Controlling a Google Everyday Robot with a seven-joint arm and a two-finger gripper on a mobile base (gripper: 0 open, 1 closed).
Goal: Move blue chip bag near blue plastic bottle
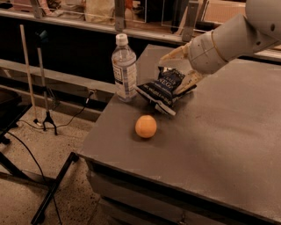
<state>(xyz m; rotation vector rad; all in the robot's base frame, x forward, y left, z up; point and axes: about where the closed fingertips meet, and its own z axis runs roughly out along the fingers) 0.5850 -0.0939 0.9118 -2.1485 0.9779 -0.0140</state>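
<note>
The blue chip bag (pixel 163 90) is dark navy foil with white lettering and lies crumpled on the grey table (pixel 219 145), just right of the blue plastic bottle (pixel 124 68). The bottle is clear with a white cap and stands upright near the table's left edge. My gripper (pixel 169 74) hangs over the bag's top from the right, open. One pale finger (pixel 173 55) is above the bag and apart from it; the other (pixel 188 82) rests along the bag's right side. The bag's bottom edge rests on the table.
An orange ball (pixel 145 126) lies on the table in front of the bag, near the left edge. A counter with clutter (pixel 101 11) runs behind the table. A black stand (pixel 44 88) and cables sit on the floor at the left.
</note>
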